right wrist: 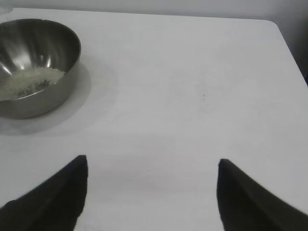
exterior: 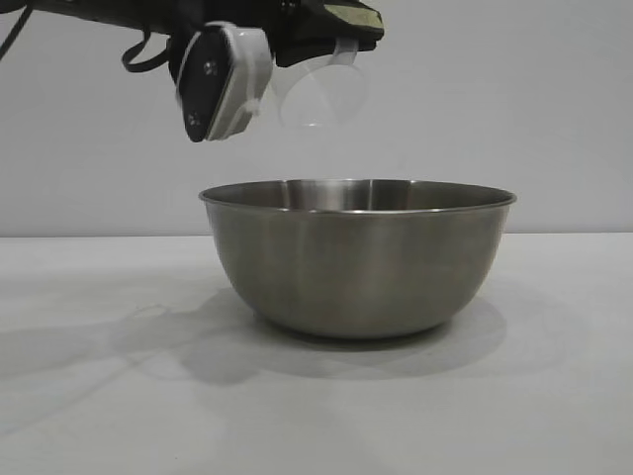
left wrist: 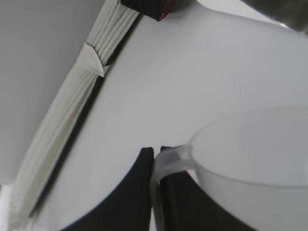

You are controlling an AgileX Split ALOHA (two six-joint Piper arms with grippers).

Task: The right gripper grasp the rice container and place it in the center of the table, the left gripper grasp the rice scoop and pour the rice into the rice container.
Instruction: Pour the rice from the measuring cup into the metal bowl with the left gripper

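- Your left gripper (exterior: 331,45) hangs high over the rice container (exterior: 358,255), its jaws clamped flat on the loop handle of the rice scoop (exterior: 318,91); in the left wrist view the two black fingers (left wrist: 139,192) pinch that handle with no gap left.
- The scoop sits above the near-left part of the bowl's opening, well clear of the rim, tipped so that its round mouth faces roughly sideways rather than up. Its long axis lies close to level, so anything left inside would fall into the bowl, not onto the table (exterior: 99,396).
- The scoop looks clear and empty from outside; you cannot tell whether a few grains cling inside.
- The rice (right wrist: 26,82) already lies as a pale heap on the floor of the steel bowl, seen from the right wrist view, so the pour looks largely done.
- The bowl stands upright on the white table about mid-way across, brushed steel with a thin rolled rim, much wider than the scoop.
- Your right gripper (right wrist: 151,192) is parked well away from the bowl, jaws spread wide over bare table and holding nothing.
- The left arm is the nearer one; any further move turns on keeping the scoop's mouth inside the rim line.
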